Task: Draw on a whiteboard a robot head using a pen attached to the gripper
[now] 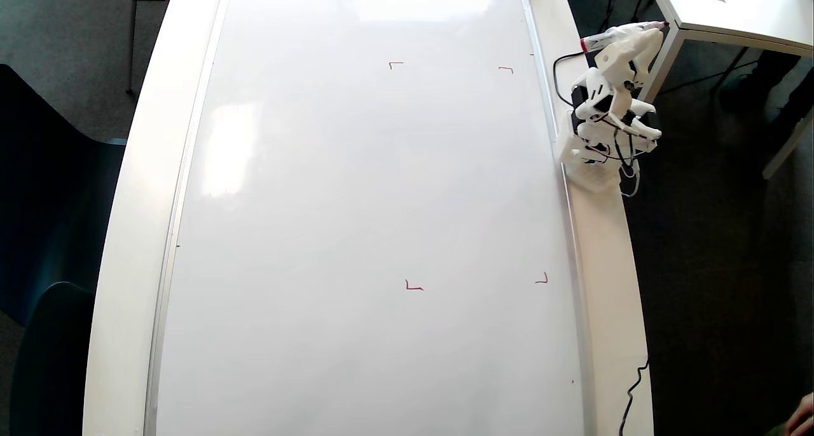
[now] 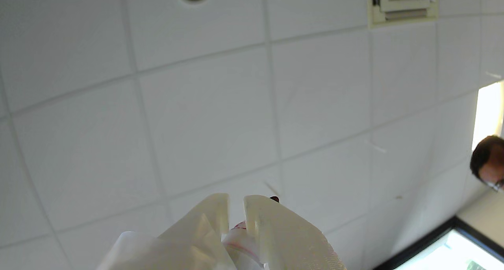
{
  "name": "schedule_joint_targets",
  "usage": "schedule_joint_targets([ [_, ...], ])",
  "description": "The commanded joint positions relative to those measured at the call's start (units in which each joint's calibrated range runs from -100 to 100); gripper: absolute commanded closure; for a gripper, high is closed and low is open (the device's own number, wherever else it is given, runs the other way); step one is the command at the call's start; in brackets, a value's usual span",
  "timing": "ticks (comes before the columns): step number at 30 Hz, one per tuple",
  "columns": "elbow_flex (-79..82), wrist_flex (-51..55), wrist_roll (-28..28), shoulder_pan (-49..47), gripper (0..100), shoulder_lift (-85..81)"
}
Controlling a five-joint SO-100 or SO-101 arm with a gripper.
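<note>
The whiteboard lies flat and fills most of the overhead view, bare except for four small red corner marks, such as the one at lower centre. No robot head shows on it. The white arm sits folded just off the board's right edge. Its gripper points up and to the right, away from the board, shut on the pen. In the wrist view the gripper faces the ceiling. The pen shows its red band between the fingers.
A smaller white table stands close to the gripper at the upper right. A dark blue chair is at the left. A black cable hangs off the table's right edge. A person's head shows in the wrist view.
</note>
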Motion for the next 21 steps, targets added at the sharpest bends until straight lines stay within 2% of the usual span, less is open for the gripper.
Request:
schedule_joint_targets([
  [1, 0.4, -0.8, -0.3, -0.3, 99, 0.7],
  [18, -0.4, -0.8, 0.3, 0.3, 99, 0.5],
  [20, -2.4, 0.3, 1.7, 0.3, 99, 0.7],
  [21, -5.4, 5.2, 3.8, 0.3, 99, 0.6],
])
